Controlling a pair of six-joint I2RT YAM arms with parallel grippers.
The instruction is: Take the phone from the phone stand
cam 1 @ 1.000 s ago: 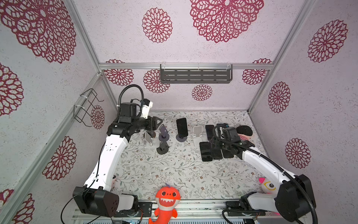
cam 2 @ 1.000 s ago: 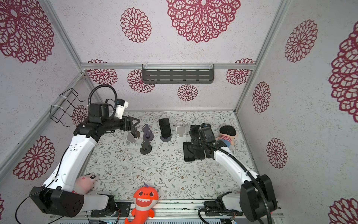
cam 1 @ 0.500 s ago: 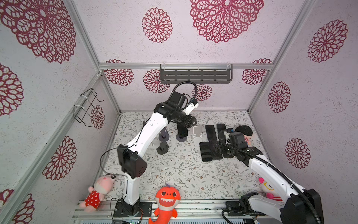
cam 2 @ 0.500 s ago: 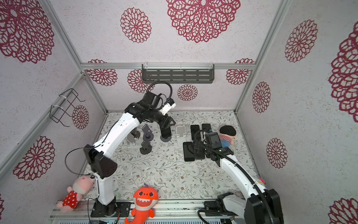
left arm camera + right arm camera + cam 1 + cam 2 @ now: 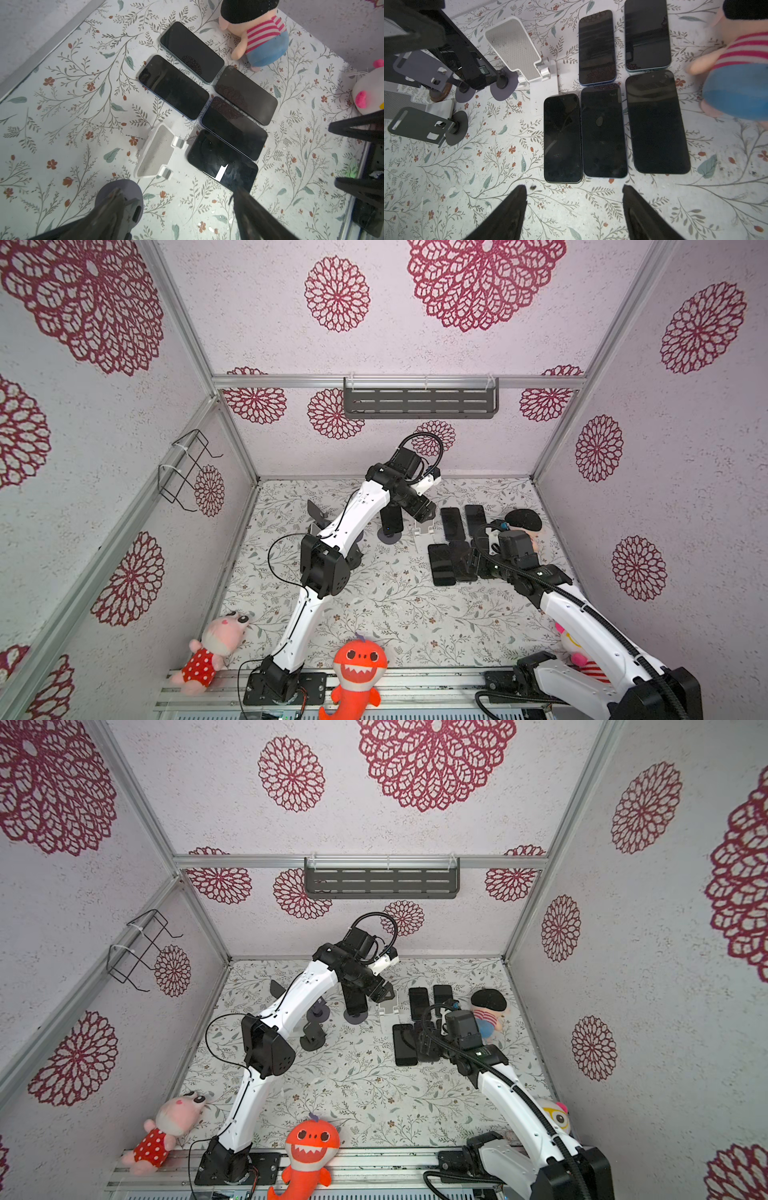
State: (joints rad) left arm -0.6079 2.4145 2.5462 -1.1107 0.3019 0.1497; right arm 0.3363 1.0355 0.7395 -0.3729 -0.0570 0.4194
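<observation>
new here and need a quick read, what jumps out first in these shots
Five dark phones lie flat in a tight cluster right of centre. One phone stands on a stand at the back, the open left gripper close beside it. An orange plush sits at the front edge.

Both top views are bright and evenly lit from above, with only soft, faint shadows under the arms on the table (image 5: pixel 395 614). A wide lens stretches the walls (image 5: pixel 249 315) toward the corners. The wrist views are dimmer and cooler. In the left wrist view the phones (image 5: pixel 174 87) mirror the wall's flower pattern, one shows a small white reflection, and the left gripper (image 5: pixel 175 190) fingers (image 5: pixel 251 214) near the lens are blurred. In the right wrist view the plush (image 5: pixel 735 83) at the edge is soft.
</observation>
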